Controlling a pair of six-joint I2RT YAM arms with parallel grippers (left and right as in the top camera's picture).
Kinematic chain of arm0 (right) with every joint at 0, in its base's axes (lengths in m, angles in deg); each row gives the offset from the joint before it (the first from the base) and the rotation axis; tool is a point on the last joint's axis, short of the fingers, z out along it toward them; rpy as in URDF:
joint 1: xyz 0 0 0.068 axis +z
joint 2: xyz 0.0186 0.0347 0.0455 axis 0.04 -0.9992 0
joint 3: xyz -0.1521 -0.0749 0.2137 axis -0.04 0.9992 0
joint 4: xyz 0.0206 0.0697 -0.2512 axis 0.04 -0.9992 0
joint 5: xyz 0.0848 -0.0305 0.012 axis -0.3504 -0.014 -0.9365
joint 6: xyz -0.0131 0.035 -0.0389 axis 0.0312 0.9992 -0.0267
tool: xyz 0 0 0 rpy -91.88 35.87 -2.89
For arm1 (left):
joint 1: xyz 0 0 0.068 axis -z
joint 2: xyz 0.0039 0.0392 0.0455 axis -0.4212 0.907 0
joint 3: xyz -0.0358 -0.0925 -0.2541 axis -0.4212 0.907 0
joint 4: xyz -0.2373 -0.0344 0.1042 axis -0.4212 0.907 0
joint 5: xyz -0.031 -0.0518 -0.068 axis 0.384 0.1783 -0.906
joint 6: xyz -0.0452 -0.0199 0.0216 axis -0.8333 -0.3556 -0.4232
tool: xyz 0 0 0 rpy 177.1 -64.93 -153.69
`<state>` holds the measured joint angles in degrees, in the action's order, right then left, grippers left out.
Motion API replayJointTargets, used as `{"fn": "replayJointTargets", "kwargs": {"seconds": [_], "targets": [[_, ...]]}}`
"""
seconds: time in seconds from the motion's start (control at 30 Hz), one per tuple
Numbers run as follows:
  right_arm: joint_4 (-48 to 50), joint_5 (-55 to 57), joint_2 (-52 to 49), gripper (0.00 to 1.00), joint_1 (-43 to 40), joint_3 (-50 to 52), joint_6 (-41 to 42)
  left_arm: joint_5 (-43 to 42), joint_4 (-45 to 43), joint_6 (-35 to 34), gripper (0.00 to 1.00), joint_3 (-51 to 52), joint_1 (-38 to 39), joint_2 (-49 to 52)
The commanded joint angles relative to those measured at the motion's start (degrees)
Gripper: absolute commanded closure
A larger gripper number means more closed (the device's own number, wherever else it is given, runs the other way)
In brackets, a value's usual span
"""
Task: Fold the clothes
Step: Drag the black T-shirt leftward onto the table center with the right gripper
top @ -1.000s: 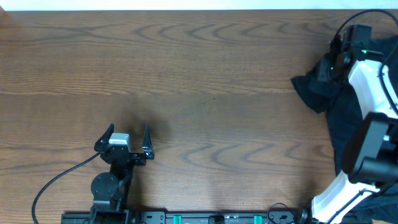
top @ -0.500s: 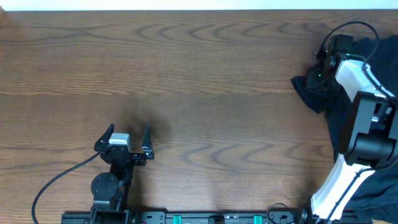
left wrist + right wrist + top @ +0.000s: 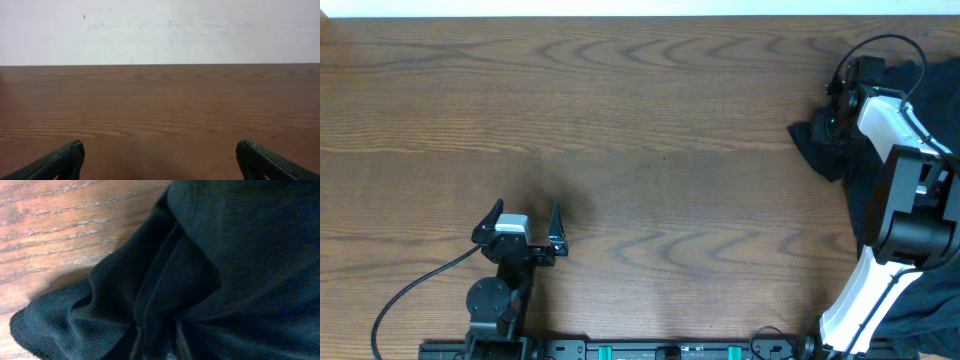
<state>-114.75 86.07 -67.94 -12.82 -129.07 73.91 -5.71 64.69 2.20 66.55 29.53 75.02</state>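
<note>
Overhead: wood-grain table (image 3: 670, 120), brown laminate with long wavy grain lines. The left gripper (image 3: 527, 207) sat low on the near-left side, with its black fingers spread wide and nothing between them. A thin black cable (image 3: 410, 290) curved away from its base. The clothes (image 3: 817, 148) were a dark, crumpled heap at the far-right edge of the table, with one pointed lobe sticking out toward the centre. The white right arm lay over the pile, and the right gripper (image 3: 840, 105) was down on the heap's upper left part. Its fingers were hidden, so I cannot tell whether they were pinching.

Left wrist: the two black fingertips sat at the bottom corners of the frame, so the left gripper (image 3: 160, 167) was fully spread over bare table (image 3: 160, 110). A matte white wall (image 3: 160, 30) stood behind, lightly scuffed.

Right wrist: the clothes (image 3: 200, 280) filled most of the frame. They were dark navy-black fabric with a fine mesh-like knit at lower left and smoother cloth at upper right, and deep soft folds converged toward the bottom centre. A strip of table (image 3: 60, 225) showed at top left. The fingers could not be made out against the fabric, so I cannot tell the opening.
</note>
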Motion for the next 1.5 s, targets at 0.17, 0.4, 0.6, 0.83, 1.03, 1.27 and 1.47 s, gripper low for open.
{"fn": "replayJointTargets", "kwargs": {"seconds": [0.17,0.4,0.6,0.83,1.03,1.27,1.47], "targets": [[-0.31,-1.31,-0.35,0.92,0.74,-2.01,-0.02,-0.79,2.16,0.76,0.02,0.76,0.22,-0.44],[-1.01,-1.33,5.16,0.99,0.76,-5.20,-0.02,-0.79,2.16,0.76,0.02,0.76,0.22,-0.44],[-3.91,-1.31,11.23,0.99,0.79,-5.81,-0.02,-0.79,2.16,0.76,0.02,0.76,0.22,-0.44],[-6.36,-5.77,16.31,0.99,0.87,-5.79,0.00,-0.79,2.16,0.76,0.02,0.76,0.22,-0.44],[-6.73,-18.25,18.93,0.99,2.03,-5.79,1.33,-0.79,2.16,0.74,0.02,0.76,0.22,-0.44],[-7.69,-25.77,19.61,0.99,10.36,-5.46,4.79,-0.79,2.16,0.76,0.02,0.76,0.22,-0.44],[-4.31,-24.39,18.08,0.99,24.65,-4.85,8.48,-0.79,2.16,0.74,0.02,0.76,0.22,-0.44]]}}
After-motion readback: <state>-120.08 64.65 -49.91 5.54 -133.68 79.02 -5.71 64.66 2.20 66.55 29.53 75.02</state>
